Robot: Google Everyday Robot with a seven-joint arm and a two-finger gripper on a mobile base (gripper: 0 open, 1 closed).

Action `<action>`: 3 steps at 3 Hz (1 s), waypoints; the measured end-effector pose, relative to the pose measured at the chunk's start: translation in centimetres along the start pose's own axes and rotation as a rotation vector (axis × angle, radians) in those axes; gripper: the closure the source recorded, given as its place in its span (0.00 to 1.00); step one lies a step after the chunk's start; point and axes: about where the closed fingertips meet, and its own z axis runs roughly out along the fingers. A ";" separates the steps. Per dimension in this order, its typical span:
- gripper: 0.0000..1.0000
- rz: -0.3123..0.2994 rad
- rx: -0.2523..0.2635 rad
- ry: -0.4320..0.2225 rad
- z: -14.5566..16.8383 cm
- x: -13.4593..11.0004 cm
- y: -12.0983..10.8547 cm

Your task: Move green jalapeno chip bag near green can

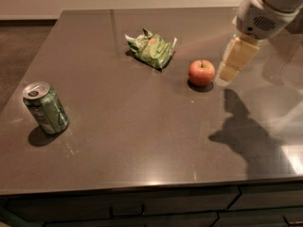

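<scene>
Your tool (228, 73), open or closed I cannot tell, hangs toward the counter's (142, 150) right edge; the green jalapeno chip bag (151, 48) lies to its left, past the apple (201, 72).

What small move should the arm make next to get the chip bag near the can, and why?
Probably swing the gripper left and back, past the round red apple, over the wrinkly green foil chip bag. The gripper hangs right of the apple, apart from the bag, which lies far from the green aluminium can.
</scene>
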 end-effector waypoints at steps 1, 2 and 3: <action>0.00 0.048 0.028 -0.017 2.3 -2.4 -3.3; 0.00 0.114 0.032 -0.032 5.0 -4.6 -6.2; 0.00 0.173 0.026 -0.043 7.6 -6.6 -8.4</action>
